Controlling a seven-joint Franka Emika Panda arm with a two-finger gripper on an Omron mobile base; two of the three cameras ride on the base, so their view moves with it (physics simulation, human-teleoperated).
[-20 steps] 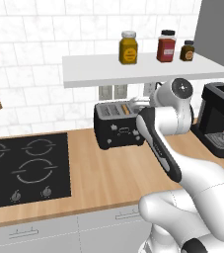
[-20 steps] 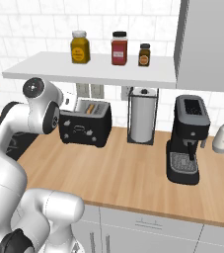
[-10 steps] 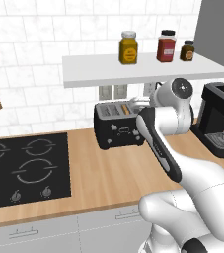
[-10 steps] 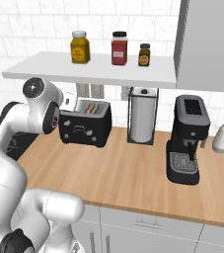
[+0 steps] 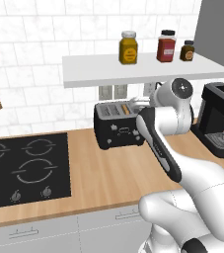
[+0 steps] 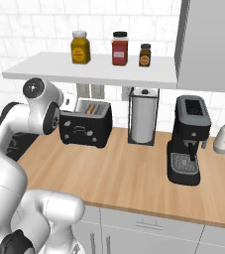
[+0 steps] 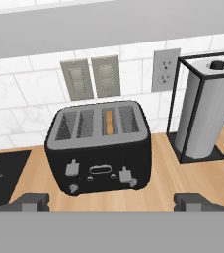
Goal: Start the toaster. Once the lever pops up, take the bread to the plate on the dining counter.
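Two dark fingertips (image 7: 30, 201) of my hand (image 7: 112, 201) stand wide apart at the bottom of the hand view, and nothing is between them; the hand is spread and holds nothing. Straight in front of the hand and a little lower sits the toaster (image 7: 99, 148), black and boxy, on the wooden tabletop (image 7: 158, 190). Its front with the pale knobs and levers faces me. In one slot on top, the one right of the middle from the hand, I see the bread (image 7: 109, 122) as a thin orange-brown strip, down inside the slot. The hand is apart from the toaster and touches nothing.

To the right of the hand, next to the toaster, a roll of paper towel (image 7: 204, 121) stands upright in a black wire frame. Behind the toaster, on the tiled wall, there are two switch plates (image 7: 91, 78) and one socket (image 7: 165, 70). To the left of the hand the black hob (image 7: 2, 175) begins at the edge of the tabletop.

In the right base view a black coffee machine (image 6: 188, 140) stands further right of the paper towel, and three jars (image 6: 113, 48) are on the shelf (image 6: 91, 69) above the toaster.
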